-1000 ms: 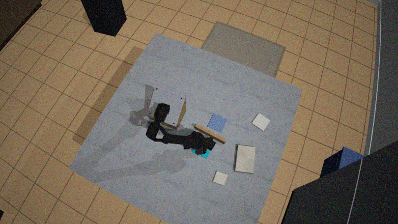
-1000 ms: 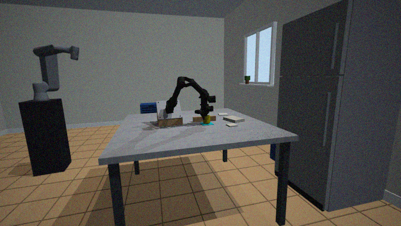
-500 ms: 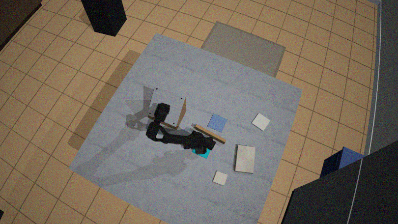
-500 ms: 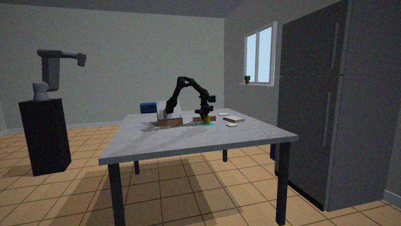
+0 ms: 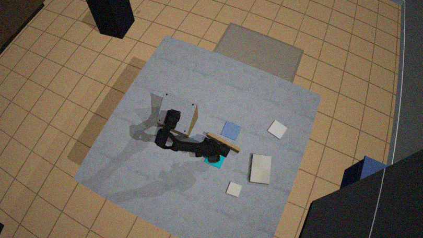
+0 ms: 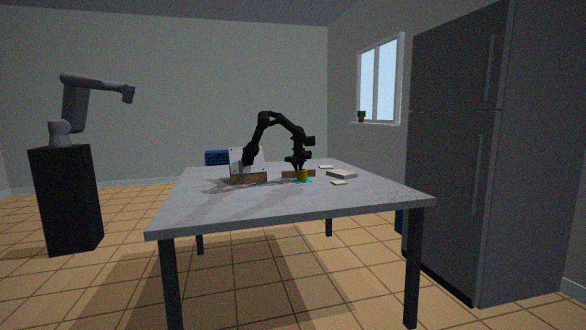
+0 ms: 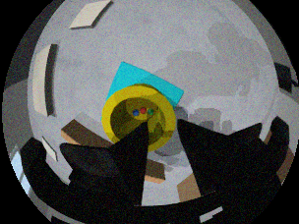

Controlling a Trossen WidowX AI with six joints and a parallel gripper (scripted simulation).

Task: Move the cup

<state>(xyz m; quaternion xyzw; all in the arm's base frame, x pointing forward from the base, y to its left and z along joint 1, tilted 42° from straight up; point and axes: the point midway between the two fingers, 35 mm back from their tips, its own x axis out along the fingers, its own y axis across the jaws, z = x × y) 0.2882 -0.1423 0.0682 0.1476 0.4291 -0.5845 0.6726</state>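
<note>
The yellow cup [image 6: 302, 175] [image 7: 116, 112] stands upright on the cyan pad [image 5: 218, 162] [image 6: 306, 181] [image 7: 141, 79]. Coloured marbles [image 7: 142, 112] lie in its bottom. My gripper [image 5: 215, 152] [image 6: 299, 165] [image 7: 163, 124] is right over the cup, with one finger on each side of the near rim wall. The fingers stand apart from the wall, so the gripper is open. In the top view my arm hides the cup. The light blue pad [image 5: 231, 130] lies bare beyond a wooden bar [image 5: 224, 142] [image 6: 287, 174].
A white-and-wood box [image 5: 180, 109] [image 6: 247, 168] stands at my arm's base. A large white slab [image 5: 260, 168] [image 6: 341, 174] and two small white tiles [image 5: 277, 129] [image 5: 234, 189] lie to the right. A grey arm on a black pedestal [image 6: 67, 192] stands off the table.
</note>
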